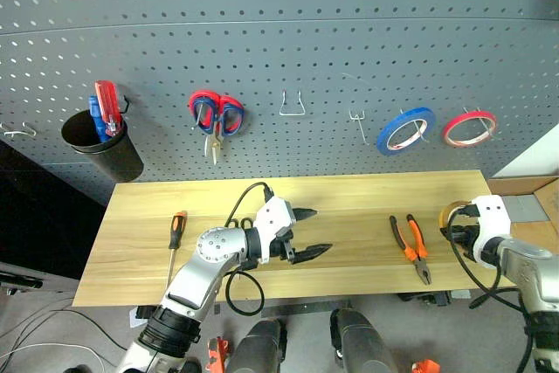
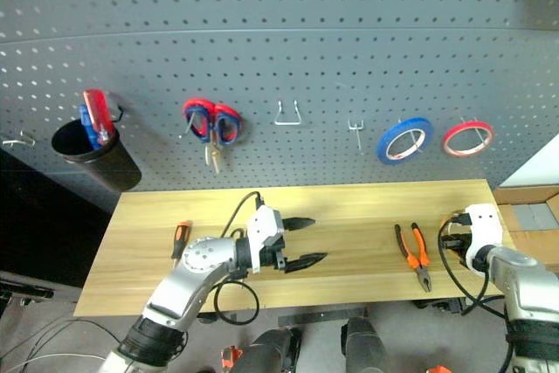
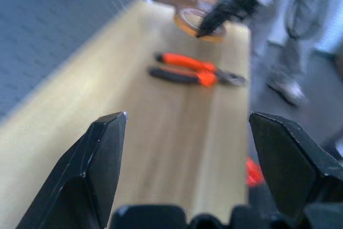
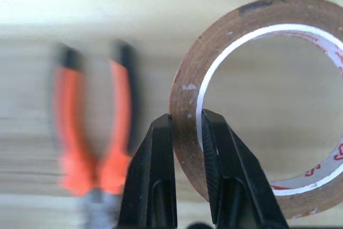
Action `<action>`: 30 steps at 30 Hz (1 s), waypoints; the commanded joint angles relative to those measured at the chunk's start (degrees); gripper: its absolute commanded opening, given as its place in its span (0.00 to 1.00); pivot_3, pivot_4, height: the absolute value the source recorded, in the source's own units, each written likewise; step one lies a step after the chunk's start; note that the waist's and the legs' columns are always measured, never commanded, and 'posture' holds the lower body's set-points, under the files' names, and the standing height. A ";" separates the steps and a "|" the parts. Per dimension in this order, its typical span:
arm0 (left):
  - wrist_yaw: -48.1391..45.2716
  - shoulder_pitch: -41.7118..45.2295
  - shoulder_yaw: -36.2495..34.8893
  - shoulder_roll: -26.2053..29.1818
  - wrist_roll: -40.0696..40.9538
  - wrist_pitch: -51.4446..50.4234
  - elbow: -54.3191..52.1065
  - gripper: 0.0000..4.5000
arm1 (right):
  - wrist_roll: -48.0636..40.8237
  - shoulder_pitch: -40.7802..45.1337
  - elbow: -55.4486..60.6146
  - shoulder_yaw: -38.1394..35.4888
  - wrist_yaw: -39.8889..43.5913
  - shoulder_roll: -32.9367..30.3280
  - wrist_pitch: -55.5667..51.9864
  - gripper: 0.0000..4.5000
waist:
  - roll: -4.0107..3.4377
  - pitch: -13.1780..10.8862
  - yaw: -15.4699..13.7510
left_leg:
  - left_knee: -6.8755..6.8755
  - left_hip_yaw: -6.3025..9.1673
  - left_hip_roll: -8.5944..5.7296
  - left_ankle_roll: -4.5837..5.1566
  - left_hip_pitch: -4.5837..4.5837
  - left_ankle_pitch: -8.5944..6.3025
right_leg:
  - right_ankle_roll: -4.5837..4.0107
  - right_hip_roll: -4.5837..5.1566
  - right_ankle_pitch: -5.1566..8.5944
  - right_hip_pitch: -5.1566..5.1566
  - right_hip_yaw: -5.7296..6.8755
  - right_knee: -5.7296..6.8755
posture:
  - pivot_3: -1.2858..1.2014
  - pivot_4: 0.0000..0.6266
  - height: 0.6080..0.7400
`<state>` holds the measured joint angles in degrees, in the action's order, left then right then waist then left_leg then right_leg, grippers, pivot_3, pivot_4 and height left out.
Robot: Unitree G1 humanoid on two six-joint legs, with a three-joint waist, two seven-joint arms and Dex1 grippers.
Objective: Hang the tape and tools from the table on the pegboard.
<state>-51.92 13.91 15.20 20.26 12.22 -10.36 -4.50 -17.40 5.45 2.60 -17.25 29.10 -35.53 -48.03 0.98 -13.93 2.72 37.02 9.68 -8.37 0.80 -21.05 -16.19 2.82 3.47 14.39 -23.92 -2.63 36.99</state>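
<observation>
Right end effector [image 4: 186, 127] clamped on the tape [image 4: 257, 100] wall at counter [image 1: 349, 198] right end, probably just lifted (pliers [image 1: 410, 246] beside); left end effector [image 1: 307, 233] open mid-counter; screwdriver [image 1: 175, 238] far left.

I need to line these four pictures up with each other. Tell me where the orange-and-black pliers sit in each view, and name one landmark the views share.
Left eye view: the pliers lie on the table, toward its right end.
Right eye view: same spot, right part of the tabletop.
Left wrist view: beyond the open left gripper, mid-picture.
Right wrist view: blurred, beside the tape pinched by the right gripper, at.
Shared landmark: the tape.
</observation>
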 commanded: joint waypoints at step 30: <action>9.41 -3.39 -13.86 -0.18 4.99 7.31 -2.94 0.87 | -2.54 17.11 25.35 23.47 -3.96 9.46 11.68 0.02 | -0.08 0.59 5.06 | 0.89 -0.47 0.31 -0.06 -0.91 0.01 | -0.03 -0.33 -0.57 -1.01 0.00 0.33 | 0.43 0.26 1.00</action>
<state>-43.21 10.80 2.10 19.95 17.09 -3.90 -4.28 -20.74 21.29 27.50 5.81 23.77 -26.07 -39.31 0.90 -13.34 7.78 37.94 9.20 -8.07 0.73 -21.97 -16.17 2.76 3.14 13.80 -24.94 -2.62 37.37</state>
